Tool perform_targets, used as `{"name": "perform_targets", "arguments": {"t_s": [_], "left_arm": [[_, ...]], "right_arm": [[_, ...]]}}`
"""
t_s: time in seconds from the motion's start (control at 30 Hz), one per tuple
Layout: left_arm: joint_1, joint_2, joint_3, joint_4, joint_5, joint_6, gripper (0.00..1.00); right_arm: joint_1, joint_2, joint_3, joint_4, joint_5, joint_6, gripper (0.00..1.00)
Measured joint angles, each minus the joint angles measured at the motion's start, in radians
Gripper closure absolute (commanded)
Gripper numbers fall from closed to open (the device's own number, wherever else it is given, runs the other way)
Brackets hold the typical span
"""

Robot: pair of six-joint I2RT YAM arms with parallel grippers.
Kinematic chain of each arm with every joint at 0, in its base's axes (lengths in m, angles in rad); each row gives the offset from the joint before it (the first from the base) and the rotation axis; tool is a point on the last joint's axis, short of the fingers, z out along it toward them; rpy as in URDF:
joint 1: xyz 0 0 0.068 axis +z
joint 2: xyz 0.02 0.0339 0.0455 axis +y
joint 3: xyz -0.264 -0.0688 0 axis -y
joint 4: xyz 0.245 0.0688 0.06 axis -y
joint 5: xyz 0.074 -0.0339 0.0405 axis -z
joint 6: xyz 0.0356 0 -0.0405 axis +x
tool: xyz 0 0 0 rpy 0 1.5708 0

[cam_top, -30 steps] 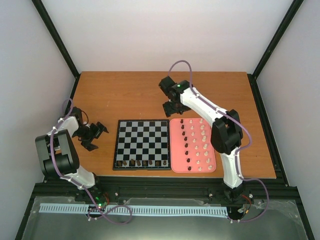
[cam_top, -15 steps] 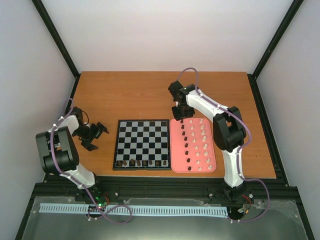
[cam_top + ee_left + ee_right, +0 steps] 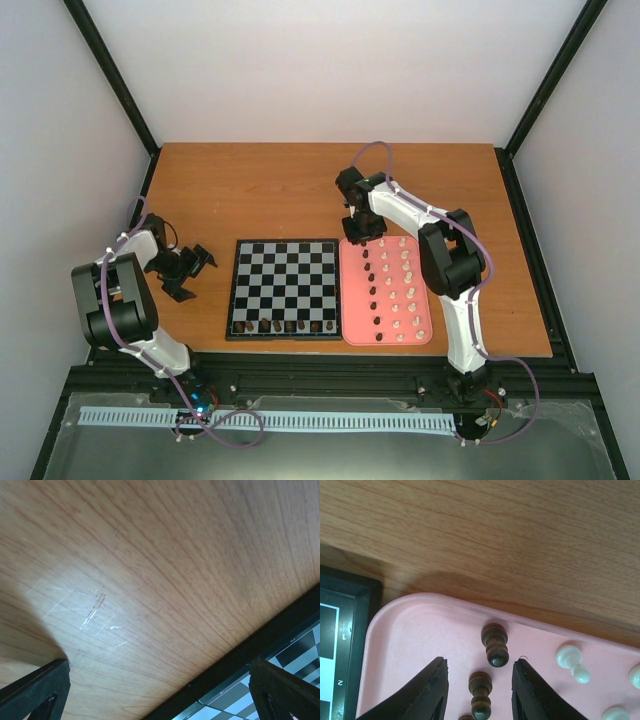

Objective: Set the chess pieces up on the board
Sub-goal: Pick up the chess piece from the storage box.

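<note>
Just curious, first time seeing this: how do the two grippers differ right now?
The left gripper is over the wooden table beside the board, jaws wide; the right gripper is above the pink tray, jaws narrower, flanking a dark piece. Both are open, holding nothing.

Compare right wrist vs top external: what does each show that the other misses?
Only right wrist: the right gripper with jaws apart over two dark pieces at the far corner of the pink tray, neither clearly gripped. Only top external: the left gripper sitting left of the board, and a row of dark pieces on the board's near rank. Both: tray, board edge, cream pieces, wooden table.
</note>
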Motion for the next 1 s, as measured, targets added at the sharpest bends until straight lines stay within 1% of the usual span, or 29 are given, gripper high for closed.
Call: {"name": "perform_targets", "arguments": {"t_s": [0.17,0.4,0.63,0.7,0.87,1.0], "left_arm": [[0.000,0.000,0.000,0.000,0.000,0.002,0.00],[0.000,0.000,0.000,0.000,-0.001,0.003,0.00],[0.000,0.001,0.000,0.000,-0.001,0.004,0.00],[0.000,0.001,0.000,0.000,-0.001,0.005,0.00],[0.000,0.001,0.000,0.000,-0.001,0.006,0.00],[0.000,0.001,0.000,0.000,0.000,0.006,0.00]], "right_arm": [[-0.004,0.013,0.000,0.006,-0.007,0.000,0.69],[-0.013,0.029,-0.005,0.012,-0.011,-0.003,0.79],[-0.015,0.029,-0.005,0.014,-0.014,0.005,0.94],[-0.015,0.029,-0.005,0.014,-0.013,0.009,0.97],[-0.014,0.019,-0.005,0.010,-0.009,0.019,0.97],[0.004,-0.037,-0.005,-0.007,0.006,0.028,0.97]]}}
